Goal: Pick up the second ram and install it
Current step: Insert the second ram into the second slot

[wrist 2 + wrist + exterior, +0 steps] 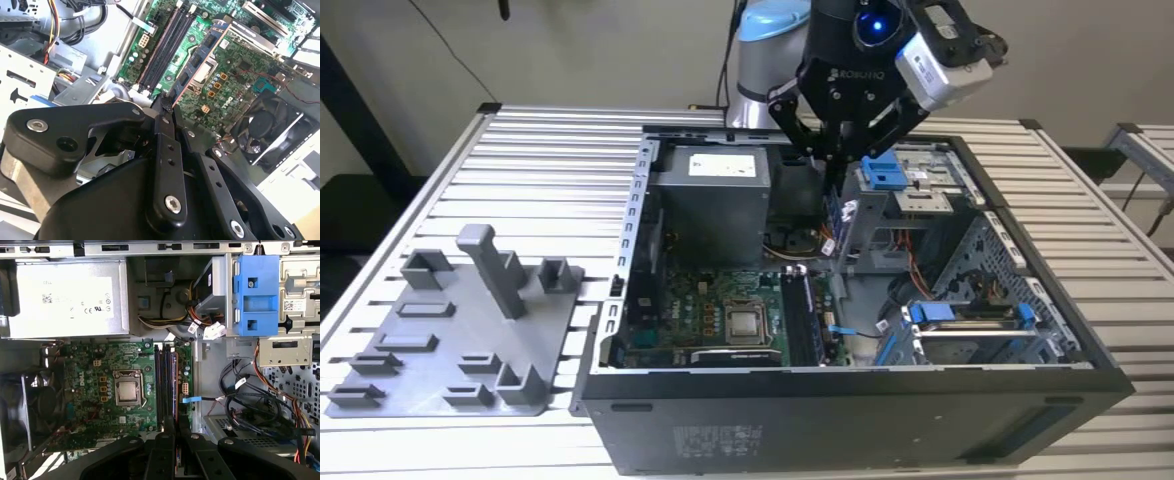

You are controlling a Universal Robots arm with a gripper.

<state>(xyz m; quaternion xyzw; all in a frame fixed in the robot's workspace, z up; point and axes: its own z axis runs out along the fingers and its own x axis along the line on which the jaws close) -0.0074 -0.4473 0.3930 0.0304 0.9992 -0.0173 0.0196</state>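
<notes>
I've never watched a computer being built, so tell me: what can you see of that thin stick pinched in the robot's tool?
The memory stick is a long, thin, flat board, dark, with a row of black chips; it looks like rigid circuit board. The tool pinches its middle, and the stick lies roughly level inside the open computer case, above the green motherboard and near its long black memory slots. Whether it touches a slot cannot be told.

Held middle of second ram [196, 60] hidden between jaws.
</notes>
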